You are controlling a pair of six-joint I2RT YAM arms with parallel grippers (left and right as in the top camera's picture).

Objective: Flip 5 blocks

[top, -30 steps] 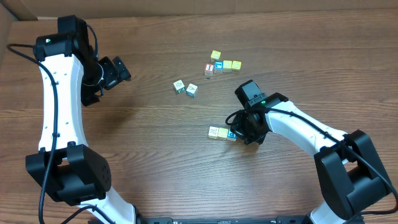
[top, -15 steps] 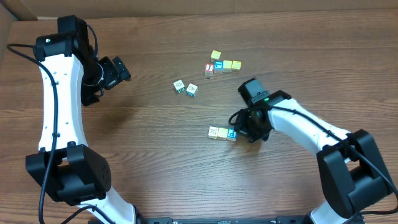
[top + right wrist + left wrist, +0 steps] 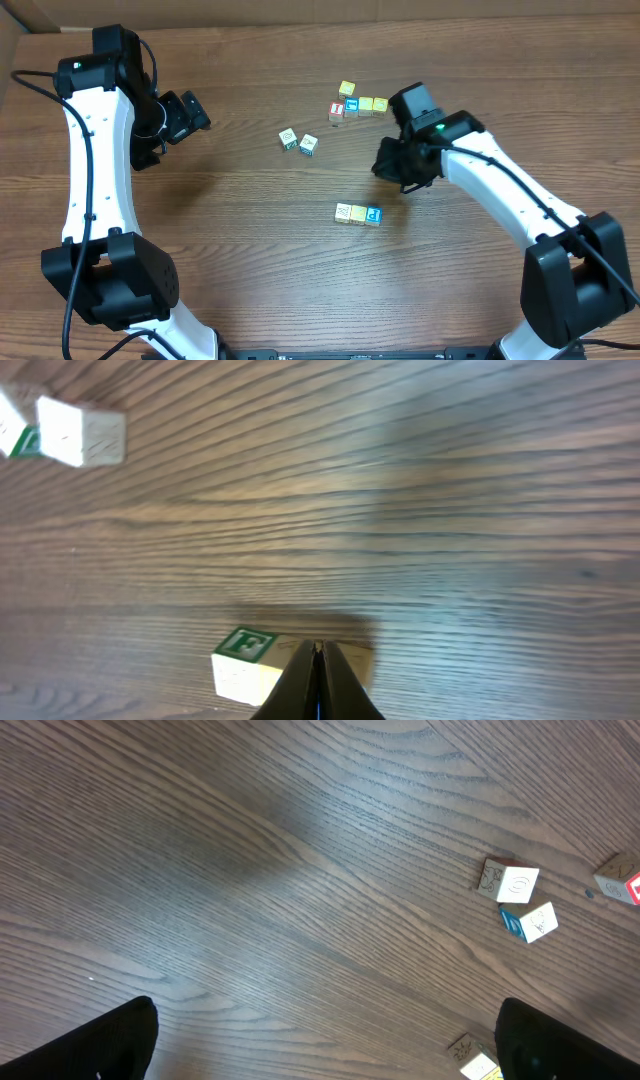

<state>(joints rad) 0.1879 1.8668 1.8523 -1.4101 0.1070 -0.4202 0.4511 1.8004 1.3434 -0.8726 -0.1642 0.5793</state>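
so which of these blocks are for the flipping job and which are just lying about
For the job:
pale block; pale block with blue side; row's pale block; row's yellow block; row's blue block

Lying about:
red-letter block; blue-faced block; top yellow block; middle yellow block; end yellow block

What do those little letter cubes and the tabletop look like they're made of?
The whitish cube and the blue cube in the row of three look like pale wood with a matte finish: plain tan sides, with printed or painted faces. The table shows brown wood grain with a soft sheen. Whether it is solid wood, veneer or laminate cannot be told.
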